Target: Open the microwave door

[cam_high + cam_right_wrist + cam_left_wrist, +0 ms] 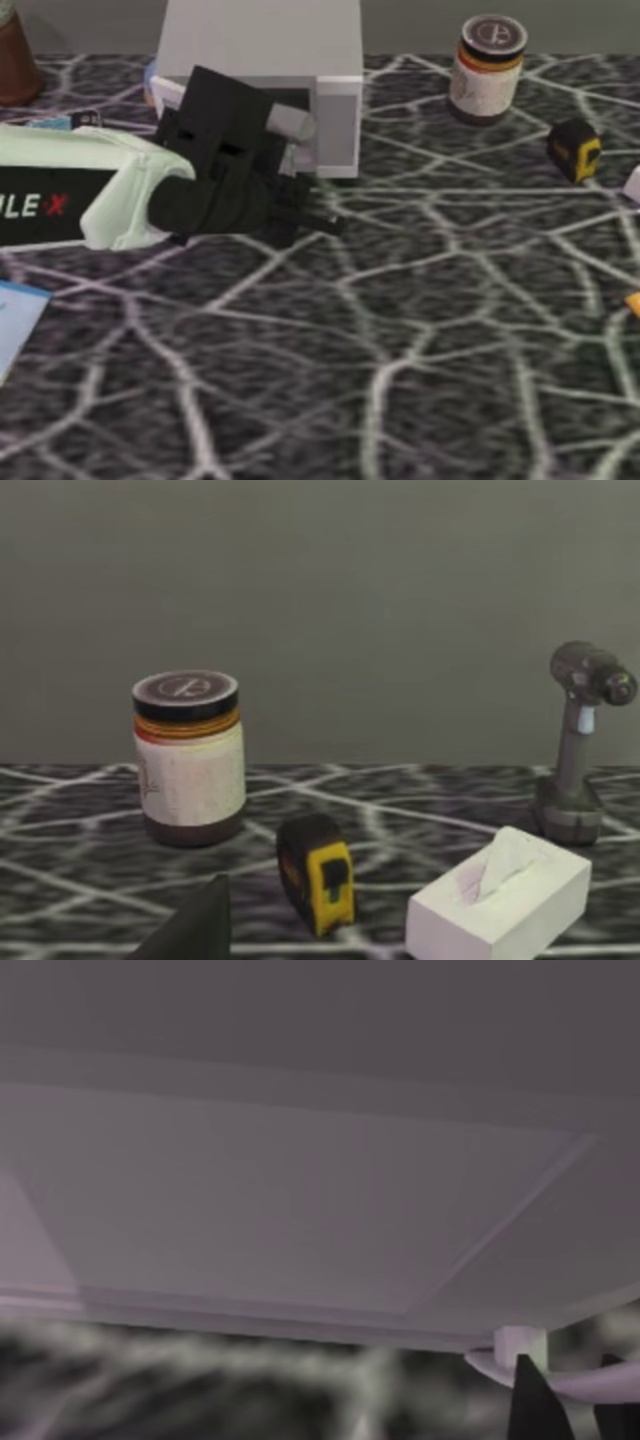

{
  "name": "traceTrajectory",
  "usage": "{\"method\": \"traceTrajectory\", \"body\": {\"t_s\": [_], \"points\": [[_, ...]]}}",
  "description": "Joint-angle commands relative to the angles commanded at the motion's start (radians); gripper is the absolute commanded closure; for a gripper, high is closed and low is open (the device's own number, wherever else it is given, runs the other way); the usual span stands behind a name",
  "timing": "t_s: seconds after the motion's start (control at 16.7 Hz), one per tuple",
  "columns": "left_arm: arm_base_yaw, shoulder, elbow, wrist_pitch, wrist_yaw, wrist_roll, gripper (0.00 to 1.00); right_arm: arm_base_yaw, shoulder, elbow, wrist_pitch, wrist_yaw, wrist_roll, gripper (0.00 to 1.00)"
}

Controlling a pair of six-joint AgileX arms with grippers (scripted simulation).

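Observation:
The light grey microwave (262,38) stands at the back of the table, left of centre. The microwave door (300,1200) fills the left wrist view, and in the top view it stands slightly ajar, with dark cavity showing beside the narrow control panel (338,125). My left gripper (275,130) reaches in from the left and is shut on the pale handle (521,1344) at the door's edge, one dark fingertip (530,1405) on each side of the strip. The right gripper is out of the top view; its wrist view shows a single fingertip (205,920) holding nothing.
A labelled jar (487,68) stands at the back right, with a yellow tape measure (574,150) nearer. The right wrist view adds a white tissue box (498,895) and a drill (578,750). A brown container (15,60) is at the back left and a blue-edged sheet (15,315) at the left edge.

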Motion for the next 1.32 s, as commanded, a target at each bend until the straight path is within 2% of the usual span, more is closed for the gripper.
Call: {"method": "traceTrajectory", "body": {"t_s": [0.54, 1.32], "points": [[0.016, -0.021, -0.026, 0.007, 0.036, 0.041, 1.0, 0.0, 0.0, 0.0, 0.0, 0.0, 0.0, 0.0], [0.016, -0.021, -0.027, 0.007, 0.037, 0.042, 1.0, 0.0, 0.0, 0.0, 0.0, 0.0, 0.0, 0.0]]}}
